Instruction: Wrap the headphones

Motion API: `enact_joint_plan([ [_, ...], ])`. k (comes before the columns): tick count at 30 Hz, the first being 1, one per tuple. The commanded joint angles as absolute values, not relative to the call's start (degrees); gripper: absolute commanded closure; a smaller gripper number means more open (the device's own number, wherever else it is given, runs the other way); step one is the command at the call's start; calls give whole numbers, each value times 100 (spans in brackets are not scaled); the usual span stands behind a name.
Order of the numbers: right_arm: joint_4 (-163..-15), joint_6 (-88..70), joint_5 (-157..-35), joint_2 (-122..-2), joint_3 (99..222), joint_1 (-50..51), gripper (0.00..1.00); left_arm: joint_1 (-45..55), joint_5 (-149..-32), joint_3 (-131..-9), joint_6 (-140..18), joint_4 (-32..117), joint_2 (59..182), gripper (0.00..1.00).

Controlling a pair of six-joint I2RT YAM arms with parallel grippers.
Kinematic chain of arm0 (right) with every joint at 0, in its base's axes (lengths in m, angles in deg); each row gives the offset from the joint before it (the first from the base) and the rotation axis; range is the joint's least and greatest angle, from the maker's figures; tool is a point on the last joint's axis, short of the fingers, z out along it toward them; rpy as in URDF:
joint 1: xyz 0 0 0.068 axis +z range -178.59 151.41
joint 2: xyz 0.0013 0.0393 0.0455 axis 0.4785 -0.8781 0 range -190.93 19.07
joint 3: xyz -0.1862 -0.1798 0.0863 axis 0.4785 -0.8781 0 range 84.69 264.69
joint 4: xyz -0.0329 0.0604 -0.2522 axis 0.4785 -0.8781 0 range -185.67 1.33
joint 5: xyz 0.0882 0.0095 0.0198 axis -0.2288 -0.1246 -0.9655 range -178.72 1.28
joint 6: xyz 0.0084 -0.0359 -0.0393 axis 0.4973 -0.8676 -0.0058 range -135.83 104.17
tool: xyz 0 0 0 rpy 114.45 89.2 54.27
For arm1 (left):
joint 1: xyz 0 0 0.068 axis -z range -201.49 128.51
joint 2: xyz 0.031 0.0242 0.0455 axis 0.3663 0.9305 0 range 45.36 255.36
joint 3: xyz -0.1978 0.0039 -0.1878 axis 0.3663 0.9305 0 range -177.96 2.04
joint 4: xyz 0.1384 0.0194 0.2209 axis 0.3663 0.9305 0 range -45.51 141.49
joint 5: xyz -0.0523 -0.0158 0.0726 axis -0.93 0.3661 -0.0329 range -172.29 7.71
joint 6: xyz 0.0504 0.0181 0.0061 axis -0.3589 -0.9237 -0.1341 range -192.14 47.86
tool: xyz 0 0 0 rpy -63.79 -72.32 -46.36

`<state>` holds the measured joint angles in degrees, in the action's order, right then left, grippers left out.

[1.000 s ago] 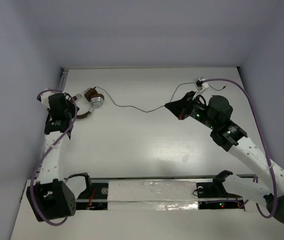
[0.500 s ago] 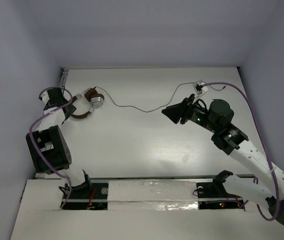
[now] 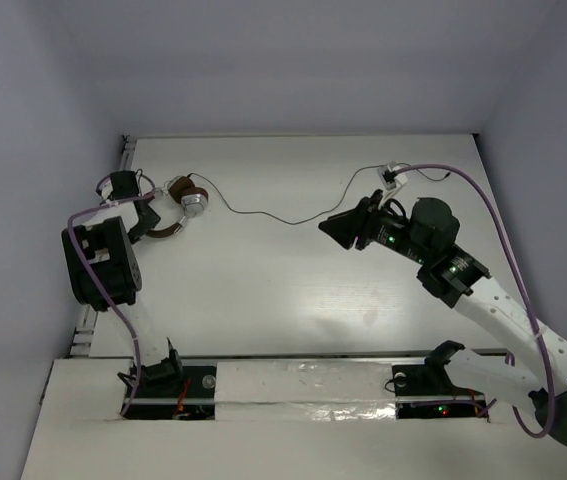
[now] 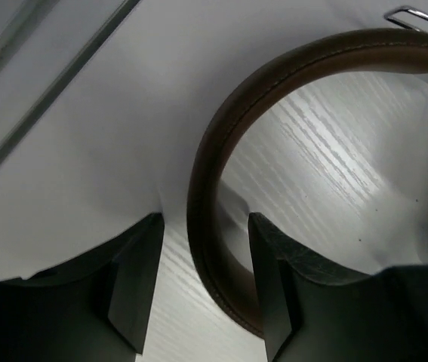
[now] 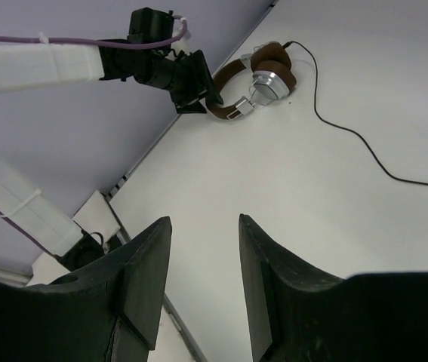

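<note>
The headphones (image 3: 185,204) lie at the table's far left, silver cups (image 5: 269,83) side by side and brown headband (image 4: 212,143) curving toward the left wall. Their thin dark cord (image 3: 283,216) trails right across the table. My left gripper (image 3: 149,219) is low over the table and open, its jaws astride the headband (image 3: 168,230), which passes closer to the right finger (image 4: 274,271). My right gripper (image 3: 338,228) hovers open above mid-table just right of the cord with nothing between its fingers (image 5: 142,279). In the right wrist view the cord (image 5: 349,132) runs off right.
A metal rail (image 4: 47,83) runs along the table's left edge beside the wall. Purple arm cables (image 3: 493,200) loop over the right side. The arm bases sit on a mounting strip (image 3: 303,385) at the near edge. Walls close in the far and side edges.
The left arm has folded back, its elbow rising toward the wall while its gripper stays at the headband. The right gripper has opened and shifted slightly left.
</note>
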<state>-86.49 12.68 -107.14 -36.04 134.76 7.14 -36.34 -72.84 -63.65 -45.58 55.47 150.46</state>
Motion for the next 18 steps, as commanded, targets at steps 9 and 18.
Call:
enact_joint_plan([
  [9, -8410, 1177, -10586, -3568, 13461, 824, 53, -3485, -6973, -6871, -4621, 5626, 15575, 67],
  [18, -8304, 1221, -10375, -3577, 13391, 824, 69, -3432, -7147, -7100, -5025, 5688, 15655, 100],
])
